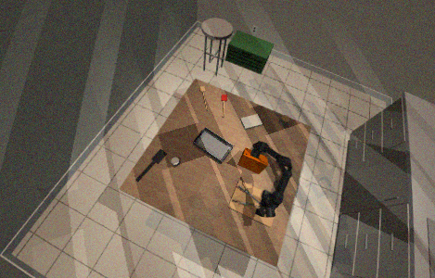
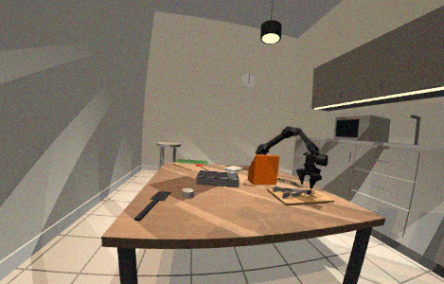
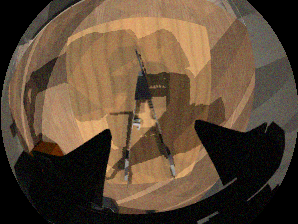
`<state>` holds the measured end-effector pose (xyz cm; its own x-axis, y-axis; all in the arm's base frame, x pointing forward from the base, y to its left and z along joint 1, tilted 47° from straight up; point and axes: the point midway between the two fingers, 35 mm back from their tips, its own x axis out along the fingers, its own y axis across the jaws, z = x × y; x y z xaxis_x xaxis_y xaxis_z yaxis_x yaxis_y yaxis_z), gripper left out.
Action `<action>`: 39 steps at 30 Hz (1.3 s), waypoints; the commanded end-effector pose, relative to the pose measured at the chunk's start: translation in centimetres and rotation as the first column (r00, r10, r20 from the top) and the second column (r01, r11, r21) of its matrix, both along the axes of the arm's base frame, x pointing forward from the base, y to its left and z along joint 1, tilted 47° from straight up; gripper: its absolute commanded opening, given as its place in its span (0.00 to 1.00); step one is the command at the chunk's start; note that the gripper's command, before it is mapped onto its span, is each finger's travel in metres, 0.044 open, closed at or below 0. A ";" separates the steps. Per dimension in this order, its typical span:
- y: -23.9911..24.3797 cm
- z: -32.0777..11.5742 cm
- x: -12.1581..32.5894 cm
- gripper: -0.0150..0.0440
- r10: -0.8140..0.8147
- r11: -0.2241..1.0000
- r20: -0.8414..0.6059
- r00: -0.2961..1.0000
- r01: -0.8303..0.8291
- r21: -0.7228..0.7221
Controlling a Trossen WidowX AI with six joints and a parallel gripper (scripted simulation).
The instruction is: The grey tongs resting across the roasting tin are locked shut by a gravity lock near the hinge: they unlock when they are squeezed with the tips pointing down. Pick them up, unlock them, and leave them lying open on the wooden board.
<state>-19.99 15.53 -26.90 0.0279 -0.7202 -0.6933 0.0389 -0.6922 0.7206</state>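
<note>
The grey tongs (image 1: 250, 192) (image 2: 292, 193) (image 3: 142, 89) lie on the wooden board (image 1: 250, 214) (image 2: 301, 201) (image 3: 200, 45). Their arms are spread apart in a V in the wrist view, joined at the dark hinge end, with pale ends toward my fingers. My gripper (image 1: 265, 214) (image 2: 306, 188) (image 3: 154, 129) is open wide above the board, with nothing between its fingers. The wrist view shows the tongs apart from both fingers. The roasting tin (image 1: 213, 145) (image 2: 218, 180) has nothing lying across it.
An orange block (image 1: 253, 162) (image 2: 264, 171) (image 3: 48, 148) stands beside the board, below the raised arm. A black spatula (image 1: 151, 165) (image 2: 151, 206) and a small round white object (image 1: 175, 161) (image 2: 187, 193) lie in front of the tin. A white flat object (image 1: 250, 121) lies farther back.
</note>
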 end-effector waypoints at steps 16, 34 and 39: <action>4.8 7.2 -11.9 1.00 -0.007 1.000 -0.005 1.000 0.007 0.000; 9.1 10.8 -12.4 1.00 -0.002 0.997 -0.073 0.997 0.007 0.074; 9.1 10.8 -12.4 1.00 -0.002 0.997 -0.073 0.997 0.007 0.074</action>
<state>-32.35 24.63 -16.09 -0.0303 -0.6684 -0.7432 0.0803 -0.7428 0.6647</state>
